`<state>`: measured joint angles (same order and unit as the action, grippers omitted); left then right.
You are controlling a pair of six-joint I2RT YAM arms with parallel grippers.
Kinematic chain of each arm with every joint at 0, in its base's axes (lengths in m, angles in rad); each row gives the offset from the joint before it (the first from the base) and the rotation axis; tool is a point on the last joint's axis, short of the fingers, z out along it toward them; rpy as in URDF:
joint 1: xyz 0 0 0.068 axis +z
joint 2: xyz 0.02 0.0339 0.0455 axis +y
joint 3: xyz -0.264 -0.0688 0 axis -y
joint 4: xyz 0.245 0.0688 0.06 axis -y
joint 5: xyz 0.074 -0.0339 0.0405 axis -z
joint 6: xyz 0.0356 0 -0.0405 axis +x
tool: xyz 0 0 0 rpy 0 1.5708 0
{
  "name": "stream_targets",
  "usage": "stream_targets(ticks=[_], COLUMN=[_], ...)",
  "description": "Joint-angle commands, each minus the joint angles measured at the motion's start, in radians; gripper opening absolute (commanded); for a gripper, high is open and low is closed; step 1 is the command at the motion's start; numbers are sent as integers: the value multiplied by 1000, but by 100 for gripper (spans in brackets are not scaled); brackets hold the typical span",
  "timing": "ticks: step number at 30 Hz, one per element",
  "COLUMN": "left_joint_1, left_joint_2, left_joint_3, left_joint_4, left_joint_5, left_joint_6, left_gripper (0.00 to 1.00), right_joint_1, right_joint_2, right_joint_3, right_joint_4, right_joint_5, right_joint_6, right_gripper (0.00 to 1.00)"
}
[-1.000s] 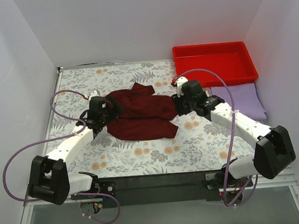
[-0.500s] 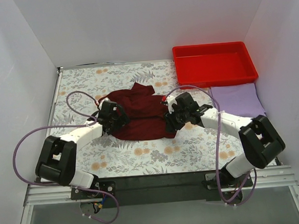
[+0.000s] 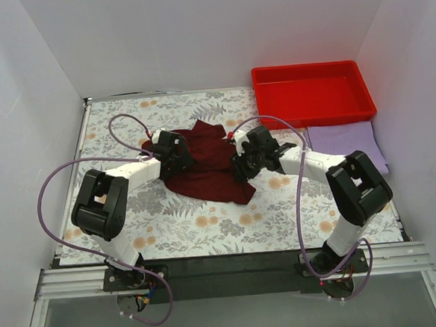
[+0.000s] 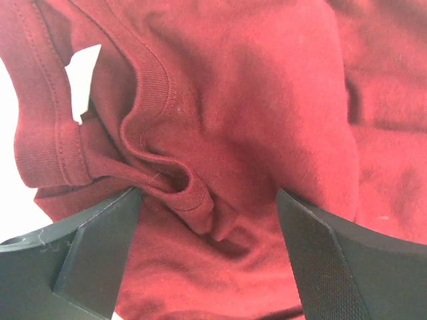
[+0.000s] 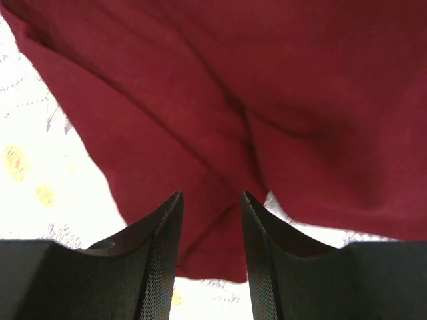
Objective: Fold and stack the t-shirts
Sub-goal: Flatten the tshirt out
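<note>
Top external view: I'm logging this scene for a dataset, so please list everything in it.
dark maroon cloth t-shirt: 1, dark red, bunched at table centre between the grippers
pale lavender cloth t-shirt: 1, lavender, lying flat at the right edge, in front of the tray
bright red rigid plastic tray: 1, red, far right corner
floral table cover: 1, pale with grey and orange print, under everything
plain walls: 3, white, around the table
purple cables: 2, looping along the arms
left gripper: 1, black, open, shirt's left side
right gripper: 1, black, open, shirt's right side

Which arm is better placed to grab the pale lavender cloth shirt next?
Right. The pale lavender cloth shirt lies on that side; the left hand sits beyond the dark maroon cloth shirt.
</note>
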<state>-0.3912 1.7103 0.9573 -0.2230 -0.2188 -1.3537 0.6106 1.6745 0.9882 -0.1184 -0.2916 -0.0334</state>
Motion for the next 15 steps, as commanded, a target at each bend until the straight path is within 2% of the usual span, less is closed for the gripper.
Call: stream_targets(ticks=[1, 9, 15], left_joint_1=[2, 3, 2], left_joint_2=[49, 34, 32], left_joint_3=[15, 3, 1], left_joint_4=[-42, -41, -41], left_joint_5=[-50, -53, -44], left_joint_6=[27, 21, 18], left_gripper=[82, 82, 82], right_joint_1=[-6, -5, -6], right_joint_2=[39, 60, 93], right_joint_3=[38, 6, 4], right_joint_4=[31, 54, 65], right_joint_5=[-12, -129, -136], right_joint_6=[-31, -33, -25], right_gripper=[45, 40, 38])
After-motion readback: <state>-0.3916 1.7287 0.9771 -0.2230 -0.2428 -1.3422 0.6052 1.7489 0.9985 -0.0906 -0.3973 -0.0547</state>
